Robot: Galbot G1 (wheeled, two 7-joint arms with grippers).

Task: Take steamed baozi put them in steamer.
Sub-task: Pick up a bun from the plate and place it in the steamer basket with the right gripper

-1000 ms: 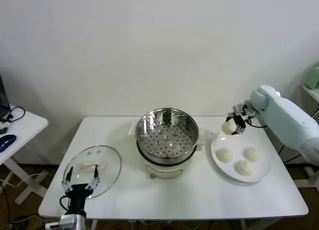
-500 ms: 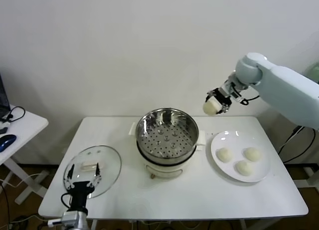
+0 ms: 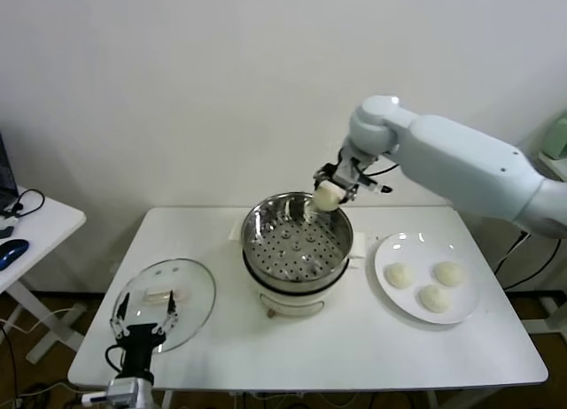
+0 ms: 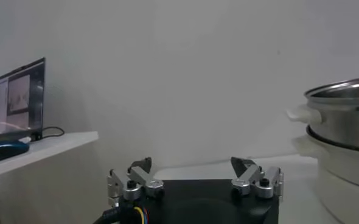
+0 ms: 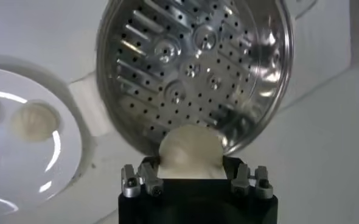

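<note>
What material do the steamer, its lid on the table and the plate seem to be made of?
The steamer: polished metal, probably stainless steel; mirror reflections on the wall, a perforated floor.
The lid: clear glass, it seems; the table shows through it.
The plate: glossy white, likely ceramic, perhaps plastic.
The baozi in the right tool: matte, smooth dough.

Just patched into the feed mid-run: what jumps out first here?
The right gripper stands out, holding a baozi in the air over the far right rim of the steamer, whose basket holds nothing yet. Three more buns wait on the white plate to the steamer's right. The left gripper sits idle and open at the table's front left, over the glass lid.
</note>
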